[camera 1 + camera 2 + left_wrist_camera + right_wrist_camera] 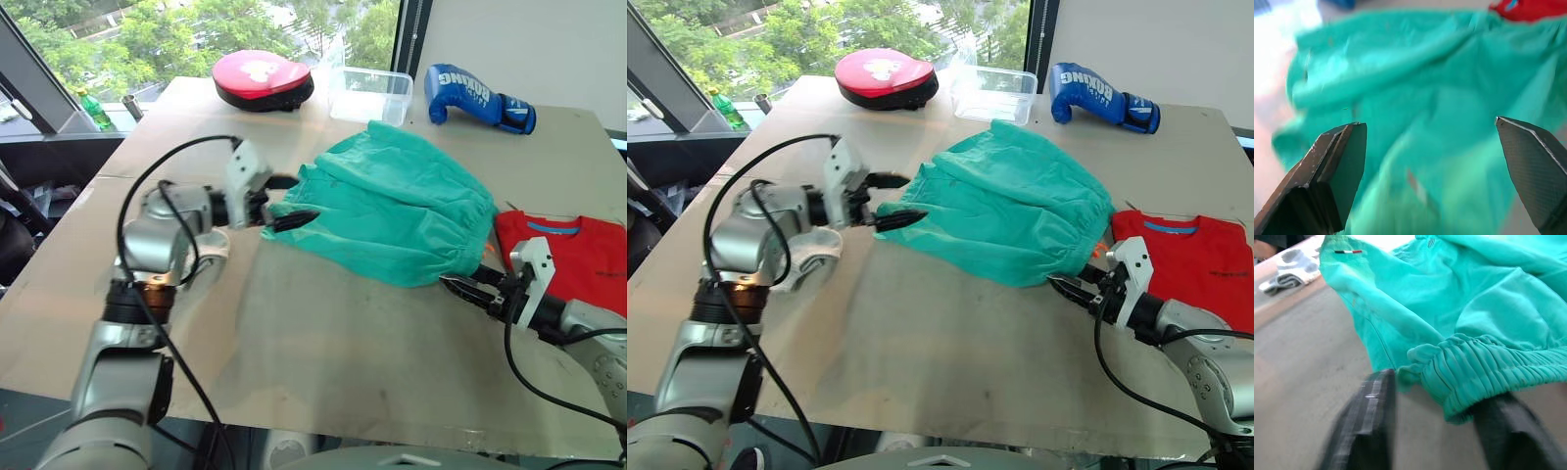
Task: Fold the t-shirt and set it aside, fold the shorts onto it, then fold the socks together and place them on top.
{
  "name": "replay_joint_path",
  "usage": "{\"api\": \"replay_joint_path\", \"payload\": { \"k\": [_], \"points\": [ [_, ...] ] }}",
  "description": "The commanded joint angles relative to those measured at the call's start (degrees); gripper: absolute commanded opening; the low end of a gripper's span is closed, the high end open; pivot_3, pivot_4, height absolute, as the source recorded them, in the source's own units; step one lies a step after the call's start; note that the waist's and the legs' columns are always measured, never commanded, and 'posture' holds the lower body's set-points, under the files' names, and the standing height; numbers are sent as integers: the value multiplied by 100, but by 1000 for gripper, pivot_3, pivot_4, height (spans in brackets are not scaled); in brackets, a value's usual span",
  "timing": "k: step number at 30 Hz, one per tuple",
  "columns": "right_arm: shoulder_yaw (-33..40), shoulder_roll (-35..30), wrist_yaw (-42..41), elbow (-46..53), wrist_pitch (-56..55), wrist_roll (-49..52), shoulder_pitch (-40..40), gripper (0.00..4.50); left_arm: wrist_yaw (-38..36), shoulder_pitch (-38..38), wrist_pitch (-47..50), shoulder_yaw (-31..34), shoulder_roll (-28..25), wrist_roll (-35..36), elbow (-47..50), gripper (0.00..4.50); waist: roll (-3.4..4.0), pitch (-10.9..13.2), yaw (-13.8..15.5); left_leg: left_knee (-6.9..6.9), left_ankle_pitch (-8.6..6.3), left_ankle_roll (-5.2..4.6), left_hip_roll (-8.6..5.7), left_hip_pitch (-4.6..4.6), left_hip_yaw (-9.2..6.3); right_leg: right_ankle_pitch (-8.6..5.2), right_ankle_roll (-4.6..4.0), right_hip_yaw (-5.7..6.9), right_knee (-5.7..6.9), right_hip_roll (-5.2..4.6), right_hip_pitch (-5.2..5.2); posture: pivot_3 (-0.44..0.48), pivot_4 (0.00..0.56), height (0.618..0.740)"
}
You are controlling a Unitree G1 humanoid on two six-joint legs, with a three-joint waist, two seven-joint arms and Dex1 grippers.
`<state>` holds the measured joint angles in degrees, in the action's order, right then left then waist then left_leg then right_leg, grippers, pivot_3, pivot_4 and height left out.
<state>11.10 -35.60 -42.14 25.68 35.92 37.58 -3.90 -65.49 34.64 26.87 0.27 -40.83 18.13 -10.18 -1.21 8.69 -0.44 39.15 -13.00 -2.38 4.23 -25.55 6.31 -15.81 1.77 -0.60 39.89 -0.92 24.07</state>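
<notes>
Sprawling mid-table, the shorts (397, 211) are flanked: left gripper (290, 201) spread wide at their 9 o'clock hem, nothing pinched. Right gripper (1070, 286) is closing at the 5 o'clock waistband corner, the t-shirt (578, 257) folded just beside it.

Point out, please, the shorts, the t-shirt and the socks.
shorts (392, 201), left eye view, middle of the fabric.
t-shirt (573, 253), left eye view, chest area.
socks (1288, 270), right wrist view, patterned knit.

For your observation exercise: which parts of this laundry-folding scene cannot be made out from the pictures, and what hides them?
- The t-shirt: cut off by the picture's edge in both eye views; the right gripper and its arm cover its lower part.
- The socks: blurred in the right wrist view.
- The shorts: the drawstring is not visible; the left wrist view is blurred.
</notes>
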Motion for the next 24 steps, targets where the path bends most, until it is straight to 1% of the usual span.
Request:
{"api": "replay_joint_path", "payload": {
  "k": [1, 4, 7, 10, 13, 16, 18, 19, 20, 21, 22, 24],
  "points": [
    [86, -97, -78, 106, -56, 46, 1, 33, -164, -173, -147, 236, -225, 37, -481, 4500, 0, 0, 9, 0, 0, -1, 0, 0, -1, 0, 0, 3, 0, -1, 0, 0, 150, 735],
    [45, -147, -114, 100, -55, 9, 20, 33, -183, -226, -240, 257, -230, 39, -739, 4500, -1, 0, 8, 0, -1, -2, 0, 1, -2, 0, 0, 5, 1, -1, -1, 0, 150, 735],
    [48, -161, -116, 76, -38, 31, 76, 33, -154, -110, -179, 259, -14, 188, -800, 4500, -2, 1, 46, 1, -1, -2, 0, -3, -6, 0, 0, 10, 1, -4, -2, 0, 150, 735],
    [20, -190, -142, 80, -41, -7, 79, 33, -177, -13, -121, 176, 140, 162, -897, 4500, -2, 0, 83, 3, -2, -4, -3, -4, -5, 0, 0, 9, 0, -4, -3, 0, 150, 735],
    [34, -200, -142, 118, -19, -4, 65, 33, -318, 11, 6, 161, 193, 238, -890, 4500, -2, 0, 69, 2, -2, -3, -4, -3, -3, 0, -1, 5, 0, 2, -2, 0, 150, 735],
    [90, -223, -126, 151, -12, -7, 30, 33, -573, -74, 100, 17, 84, 197, -804, 4500, -2, 0, 59, 2, -2, -3, -3, -2, -6, 0, -1, 8, 1, 4, -2, 0, 150, 735],
    [118, -227, -108, 171, -10, -3, 3, 0, -723, -120, 142, -74, -11, 150, -770, 3964, -2, 0, 58, 2, -2, -3, -3, -3, -6, 0, -1, 7, 1, 3, -2, 0, 150, 735],
    [129, -227, -110, 162, -17, -3, -7, 0, -802, -139, 132, -128, -54, 128, -756, 3766, -2, 0, 55, 2, -2, -4, -3, -2, -5, 0, -1, 7, 1, 3, -2, 0, 150, 735],
    [164, -247, -125, 150, -21, 1, -25, 0, -908, -174, 149, -188, -118, 120, -717, 3002, -2, 0, 56, 2, -2, -4, -3, -2, -5, 0, -1, 7, 1, 2, -2, 0, 150, 735],
    [196, -266, -138, 137, -22, 6, -35, 0, -980, -199, 148, -229, -161, 111, -690, 2623, -2, 0, 57, 2, -2, -4, -2, -2, -6, 0, -1, 8, 1, 2, -2, 0, 150, 735],
    [234, -295, -156, 118, -28, 5, -35, 0, -1003, -211, 115, -244, -176, 97, -683, 2416, -2, 1, 57, 2, -2, -4, -3, -3, -7, 0, -1, 9, 1, 2, -2, 0, 150, 735],
    [285, -370, -196, 79, -26, 17, 17, 0, -892, -129, 47, -202, -83, 117, -734, 1594, -2, 1, 60, 2, -2, -4, -2, -3, -6, 0, -1, 8, 1, 1, -2, 0, 150, 735]
  ]
}}
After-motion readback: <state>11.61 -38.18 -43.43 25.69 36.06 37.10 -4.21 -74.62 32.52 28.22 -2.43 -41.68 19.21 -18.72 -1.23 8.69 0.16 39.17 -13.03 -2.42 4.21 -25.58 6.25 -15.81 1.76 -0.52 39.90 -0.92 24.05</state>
